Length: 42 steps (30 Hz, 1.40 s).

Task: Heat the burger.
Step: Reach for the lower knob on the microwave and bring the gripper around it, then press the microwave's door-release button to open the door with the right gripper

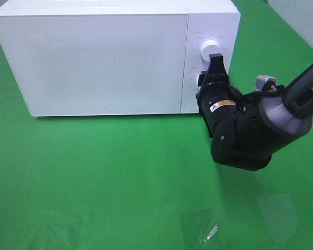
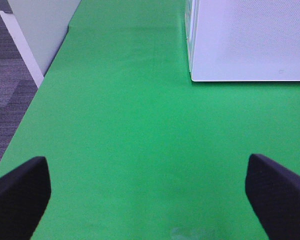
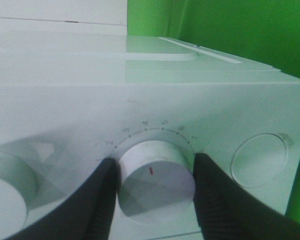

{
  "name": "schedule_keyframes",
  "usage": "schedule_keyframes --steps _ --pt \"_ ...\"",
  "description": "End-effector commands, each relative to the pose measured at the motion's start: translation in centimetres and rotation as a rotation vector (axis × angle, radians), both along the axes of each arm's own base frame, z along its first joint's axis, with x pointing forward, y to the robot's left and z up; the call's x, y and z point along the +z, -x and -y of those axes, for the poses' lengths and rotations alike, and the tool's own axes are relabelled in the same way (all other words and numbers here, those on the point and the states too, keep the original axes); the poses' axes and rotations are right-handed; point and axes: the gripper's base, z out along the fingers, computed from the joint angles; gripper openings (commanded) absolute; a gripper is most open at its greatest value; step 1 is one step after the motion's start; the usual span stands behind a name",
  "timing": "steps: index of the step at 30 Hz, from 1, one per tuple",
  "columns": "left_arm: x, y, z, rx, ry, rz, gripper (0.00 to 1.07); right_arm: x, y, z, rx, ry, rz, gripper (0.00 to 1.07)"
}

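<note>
The burger is out of view. A white microwave [image 1: 94,57] stands at the back of the green table with its door closed. My right gripper [image 1: 208,79] reaches to the control panel, and its black fingers [image 3: 102,195] press both sides of the numbered white dial [image 3: 157,172], which has a red mark on its face. In the left wrist view my left gripper [image 2: 150,200] hovers wide open over bare green cloth, with nothing between its fingers, a corner of the microwave [image 2: 250,40] ahead of it. The left arm does not show in the exterior view.
A second dial [image 1: 206,50] sits above the gripped one, and a round button [image 3: 260,160] lies on its other side. A clear plastic scrap [image 1: 203,229] lies near the table's front edge. The table's left edge drops to grey floor [image 2: 10,75].
</note>
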Motion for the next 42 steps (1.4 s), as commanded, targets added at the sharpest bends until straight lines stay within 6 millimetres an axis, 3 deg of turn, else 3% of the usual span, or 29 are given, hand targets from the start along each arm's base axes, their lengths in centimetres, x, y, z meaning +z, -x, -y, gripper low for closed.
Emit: schedule_keyframes --steps 1,17,21,25,27,28,30,31,32,33,34,35,36,37,38,40,42 --pt "0.0 0.3 0.0 0.000 -0.001 0.021 0.98 1.0 -0.4 -1.6 0.134 -0.013 0.063 0.00" --pt "0.0 0.3 0.0 0.000 -0.001 0.021 0.98 1.0 -0.4 -1.4 0.115 -0.003 0.068 0.01" --pt "0.0 0.3 0.0 0.000 -0.001 0.021 0.98 1.0 -0.5 -1.2 0.092 -0.010 0.062 0.05" --pt "0.0 0.3 0.0 0.000 -0.001 0.021 0.98 0.9 -0.5 -0.8 0.047 -0.002 0.051 0.17" --pt "0.0 0.3 0.0 0.000 -0.001 0.021 0.98 0.9 -0.5 -0.8 0.047 -0.002 0.051 0.17" --pt "0.0 0.3 0.0 0.000 -0.001 0.021 0.98 0.9 -0.5 -0.7 0.030 0.005 0.049 0.26" --pt "0.0 0.3 0.0 0.000 -0.001 0.021 0.98 0.9 -0.5 -0.6 0.022 0.006 0.047 0.30" --pt "0.0 0.3 0.0 0.000 -0.001 0.021 0.98 0.8 -0.4 -0.4 0.003 0.010 0.042 0.40" --pt "0.0 0.3 0.0 0.000 -0.001 0.021 0.98 0.8 -0.4 -0.4 0.003 0.010 0.042 0.40" --pt "0.0 0.3 0.0 0.000 -0.001 0.021 0.98 0.7 -0.4 -0.2 -0.011 0.024 0.036 0.51" --pt "0.0 0.3 0.0 0.000 -0.001 0.021 0.98 0.7 -0.4 -0.2 -0.011 0.024 0.036 0.51" --pt "0.0 0.3 0.0 0.000 -0.001 0.021 0.98 0.5 -0.3 0.1 -0.027 0.031 0.027 0.61" --pt "0.0 0.3 0.0 0.000 -0.001 0.021 0.98 0.5 -0.3 0.1 -0.027 0.031 0.027 0.61" --pt "0.0 0.3 0.0 0.000 -0.001 0.021 0.98 0.3 -0.1 0.3 -0.036 0.048 0.016 0.69" --pt "0.0 0.3 0.0 0.000 -0.001 0.021 0.98 0.3 -0.1 0.3 -0.036 0.048 0.016 0.69" --pt "0.0 0.3 0.0 0.000 -0.001 0.021 0.98 0.0 0.3 0.6 -0.038 0.097 0.000 0.79" --pt "0.0 0.3 0.0 0.000 -0.001 0.021 0.98 -0.1 0.4 0.7 -0.036 0.110 -0.007 0.79"
